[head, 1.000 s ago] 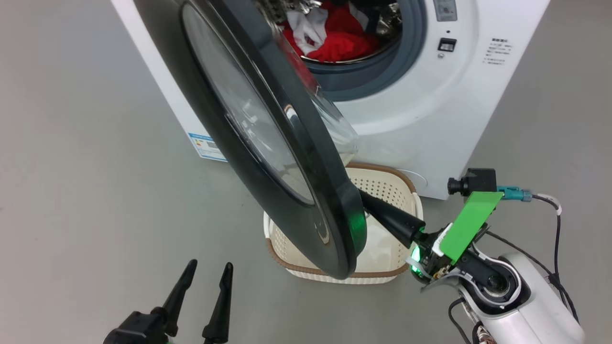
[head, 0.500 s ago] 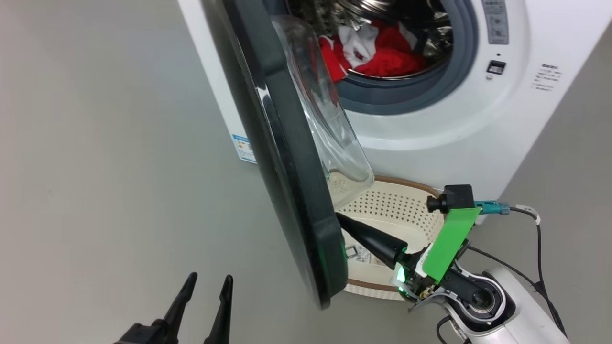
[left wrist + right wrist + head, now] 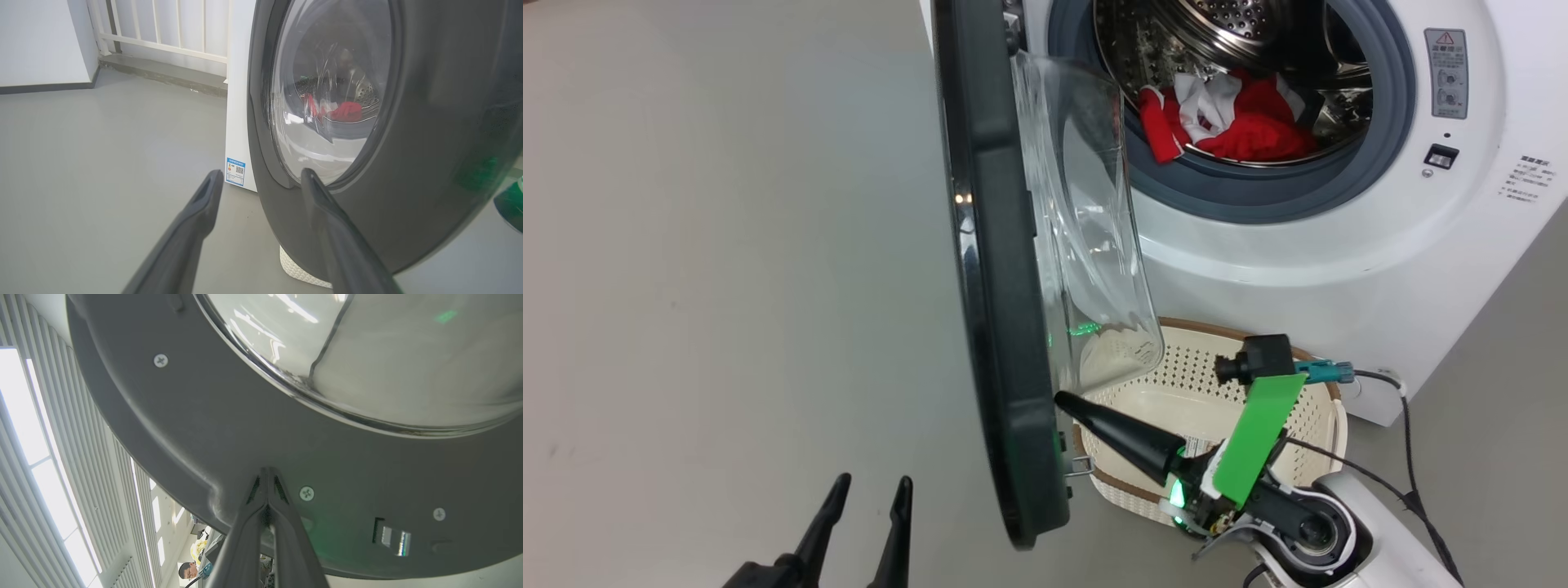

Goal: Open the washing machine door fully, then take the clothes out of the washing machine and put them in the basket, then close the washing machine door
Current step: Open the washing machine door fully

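Your washing machine door [image 3: 1001, 327] swung wider than a second ago, right gripper [image 3: 1066, 402] pinched closed, empty, tips against its inner face in right wrist view, left gripper [image 3: 872, 482] spread wide, empty, head view shows clothes [image 3: 1241, 122] inside washing machine [image 3: 1339, 261], basket [image 3: 1327, 425] beneath door.

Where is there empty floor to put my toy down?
The wide grey floor left of the washing machine door, ahead of the left gripper, is bare. It is crowded right of the door: the basket sits in front of the washing machine, with the right gripper reaching over it to the door.
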Available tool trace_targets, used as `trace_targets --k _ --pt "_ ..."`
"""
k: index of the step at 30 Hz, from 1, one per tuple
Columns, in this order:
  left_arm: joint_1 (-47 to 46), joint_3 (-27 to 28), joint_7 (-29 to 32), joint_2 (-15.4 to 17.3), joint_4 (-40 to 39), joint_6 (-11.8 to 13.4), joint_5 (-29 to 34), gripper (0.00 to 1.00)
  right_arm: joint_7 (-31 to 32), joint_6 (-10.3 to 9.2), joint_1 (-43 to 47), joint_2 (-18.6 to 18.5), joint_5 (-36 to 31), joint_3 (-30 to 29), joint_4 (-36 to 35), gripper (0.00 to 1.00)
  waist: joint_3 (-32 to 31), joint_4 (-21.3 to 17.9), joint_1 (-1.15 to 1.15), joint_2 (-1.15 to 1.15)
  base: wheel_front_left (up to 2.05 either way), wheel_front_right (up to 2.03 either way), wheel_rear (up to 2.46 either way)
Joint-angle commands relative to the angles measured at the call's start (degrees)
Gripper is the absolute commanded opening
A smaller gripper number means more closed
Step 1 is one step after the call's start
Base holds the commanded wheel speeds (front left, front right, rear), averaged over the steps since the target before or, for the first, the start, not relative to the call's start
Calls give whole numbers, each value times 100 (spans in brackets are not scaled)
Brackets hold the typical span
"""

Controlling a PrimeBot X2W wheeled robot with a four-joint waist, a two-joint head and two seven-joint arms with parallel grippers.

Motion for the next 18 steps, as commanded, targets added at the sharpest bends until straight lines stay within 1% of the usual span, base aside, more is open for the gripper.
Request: trace_targets --k 1,8,18 --pt "-45 211 -70 59 -187 57 -12 100 -10 44 -69 132 51 181 -198 0 -6 25 0 0 0 0 0" --pt "-22 305 -70 59 -343 167 -72 100 -33 44 -230 132 173 433 -136 0 15 62 0 0 0 0 0" --pt "28 356 -70 59 -430 210 -110 100 -90 44 -389 132 318 644 -69 0 12 88 0 0 0 0 0"
